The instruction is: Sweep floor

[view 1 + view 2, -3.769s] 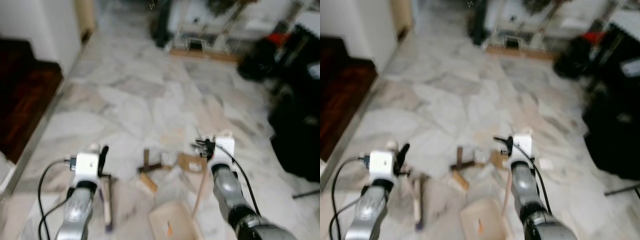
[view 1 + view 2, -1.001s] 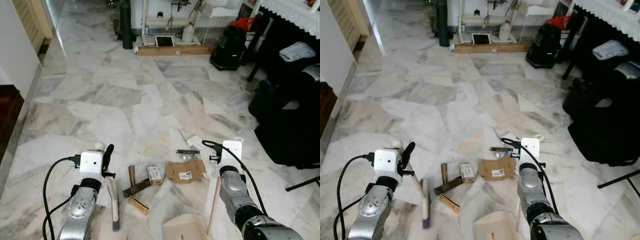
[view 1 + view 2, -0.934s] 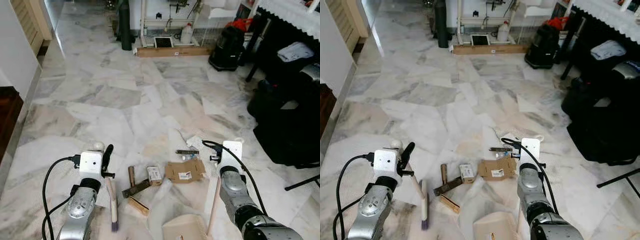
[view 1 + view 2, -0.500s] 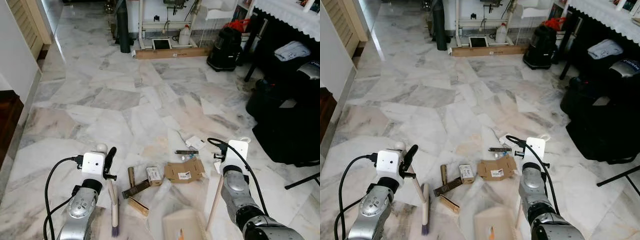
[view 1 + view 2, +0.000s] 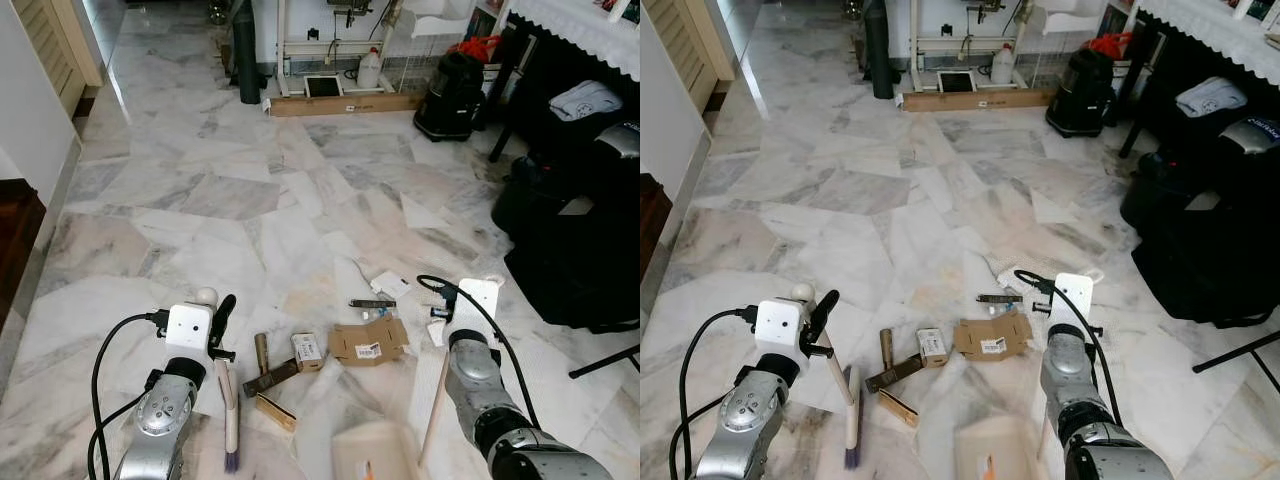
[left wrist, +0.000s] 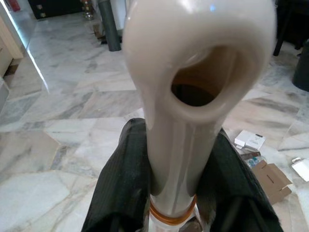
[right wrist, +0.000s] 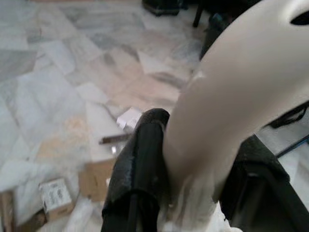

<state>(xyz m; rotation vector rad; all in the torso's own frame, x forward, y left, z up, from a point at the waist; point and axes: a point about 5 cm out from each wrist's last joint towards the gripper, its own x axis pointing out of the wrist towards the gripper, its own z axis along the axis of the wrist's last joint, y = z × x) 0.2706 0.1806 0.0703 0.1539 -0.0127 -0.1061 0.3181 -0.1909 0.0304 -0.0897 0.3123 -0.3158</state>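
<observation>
My left gripper [image 5: 216,322] is shut on the cream handle [image 6: 179,145] of a small broom [image 5: 230,420], whose purple-tipped brush head rests on the marble floor at the lower left. My right gripper [image 5: 446,304] is shut on the pale handle [image 7: 212,121] of a beige dustpan [image 5: 375,455], which lies on the floor at the bottom edge. Litter lies between them: a flattened cardboard piece [image 5: 368,342], a small box [image 5: 307,350], brown wooden bits [image 5: 262,353], a dark strip [image 5: 372,303] and white paper [image 5: 395,287].
Black bags and furniture [image 5: 580,230] crowd the right side, with a thin black leg [image 5: 605,362] on the floor. A black vacuum cleaner [image 5: 450,85] and a long cardboard box stand at the back. A dark wooden step [image 5: 15,240] and a white wall lie to the left.
The blurred view has turned sharp and has shifted a little, so the camera moved. Both grippers keep their hold. The dustpan has edged slightly to the right.
</observation>
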